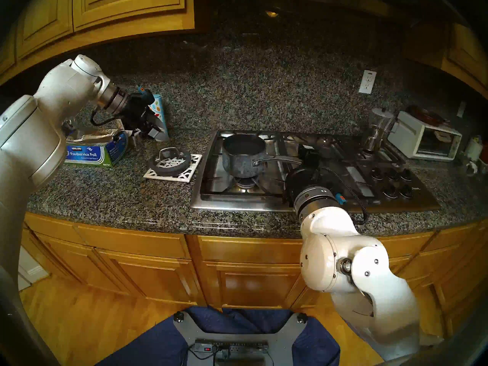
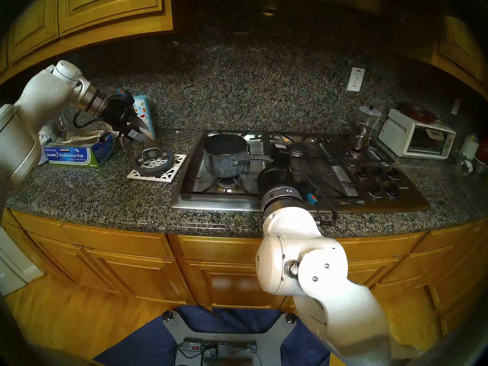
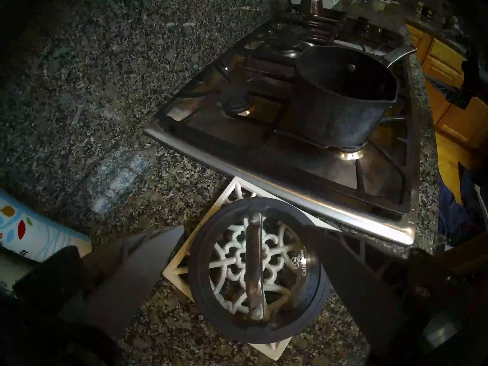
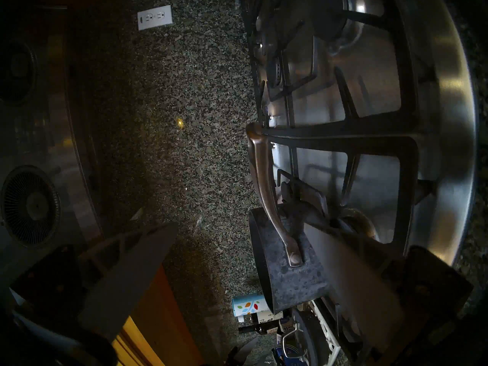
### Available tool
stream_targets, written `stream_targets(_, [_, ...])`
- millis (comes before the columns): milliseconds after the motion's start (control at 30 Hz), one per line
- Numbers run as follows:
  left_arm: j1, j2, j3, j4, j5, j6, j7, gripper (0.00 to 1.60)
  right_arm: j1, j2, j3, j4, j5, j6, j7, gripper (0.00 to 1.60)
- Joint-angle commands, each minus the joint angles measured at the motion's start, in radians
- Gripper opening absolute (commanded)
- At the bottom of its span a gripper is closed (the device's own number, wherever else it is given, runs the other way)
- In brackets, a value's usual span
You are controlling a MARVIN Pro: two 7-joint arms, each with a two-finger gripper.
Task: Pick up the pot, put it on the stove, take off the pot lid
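Observation:
The speckled blue-grey pot (image 1: pixel 243 156) stands uncovered on the front left burner of the stove (image 1: pixel 237 207), its slim silver handle (image 1: pixel 277 160) pointing right. The glass pot lid (image 1: pixel 169 162) lies on a white lattice trivet (image 1: pixel 186 174) left of the stove. My left gripper (image 1: pixel 155 129) hangs open above the counter, up and left of the lid; its wrist view looks down on the lid (image 3: pixel 258 273) between spread fingers. My right gripper (image 4: pixel 240 222) is open at the handle's free end, the handle (image 4: pixel 264 186) between its wide fingers, untouched.
A foil box (image 1: pixel 95 154) and a patterned canister (image 1: pixel 161 106) sit behind my left gripper. A blender jar (image 1: pixel 377 130) stands on the stove's back right, a white toaster oven (image 1: pixel 425 141) beyond it. Black knobs (image 1: pixel 390 183) fill the stove's right end.

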Motion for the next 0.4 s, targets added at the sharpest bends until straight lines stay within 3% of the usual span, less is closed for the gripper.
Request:
stream_targets(0, [-0.056, 0.007, -0.016, -0.019, -0.019, 0.019, 0.001, 1.60, 0.018, -0.001, 0.005, -0.028, -0.015, 0.001, 0.015, 1.60])
stream_targets(367, [-0.054, 0.018, -0.017, -0.041, -0.020, 0.034, 0.001, 1.60, 0.018, -0.001, 0.004, -0.028, -0.016, 0.001, 0.015, 1.60])
